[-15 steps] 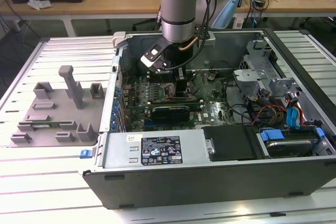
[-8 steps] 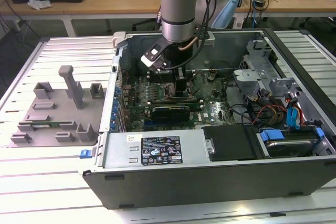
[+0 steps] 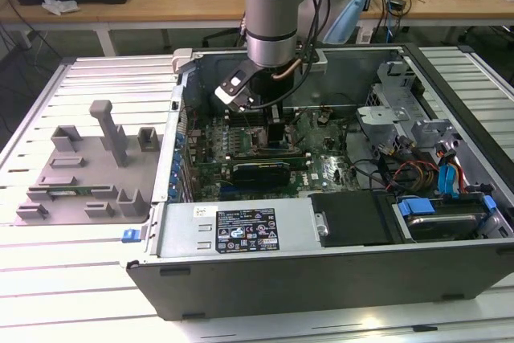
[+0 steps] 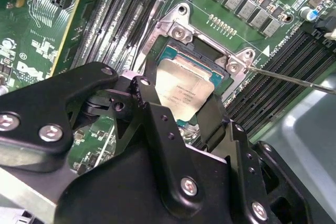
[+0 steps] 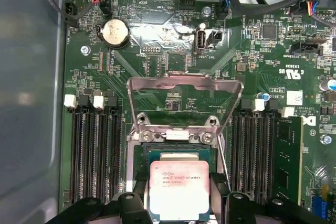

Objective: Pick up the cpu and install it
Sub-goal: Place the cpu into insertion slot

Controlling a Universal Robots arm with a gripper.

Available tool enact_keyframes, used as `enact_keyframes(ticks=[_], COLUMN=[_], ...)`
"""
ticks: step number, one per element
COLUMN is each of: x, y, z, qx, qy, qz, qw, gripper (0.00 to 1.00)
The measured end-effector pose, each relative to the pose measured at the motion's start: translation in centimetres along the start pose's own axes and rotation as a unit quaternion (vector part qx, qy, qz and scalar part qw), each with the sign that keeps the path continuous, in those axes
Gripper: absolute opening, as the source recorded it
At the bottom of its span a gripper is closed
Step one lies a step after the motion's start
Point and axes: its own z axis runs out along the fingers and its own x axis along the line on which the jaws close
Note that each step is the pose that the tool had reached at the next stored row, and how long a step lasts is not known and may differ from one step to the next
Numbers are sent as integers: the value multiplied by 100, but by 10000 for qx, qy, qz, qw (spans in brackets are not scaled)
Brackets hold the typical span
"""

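The cpu [image 5: 180,188] shows a dull, silvery metal top. The gripper [image 4: 177,95] is matt black, and the socket frame [image 5: 185,85] gleams as bare polished metal. In the exterior view, at nine o'clock from the grey sheet-metal case [image 3: 321,275], sits a matt grey plastic tray [image 3: 80,174].

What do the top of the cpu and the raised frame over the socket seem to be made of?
On the cpu, the top looks like metal: matte silvery-grey, soft glare. And the raised frame is probably bare stamped steel: bright sheen, thin bent edges.
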Motion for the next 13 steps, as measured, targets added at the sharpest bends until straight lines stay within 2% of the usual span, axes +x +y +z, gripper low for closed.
enact_keyframes(ticks=[13], x=[26], y=[-5], z=[52], qx=[2], qy=[-2], qz=[55], qw=[10000], gripper=[55])
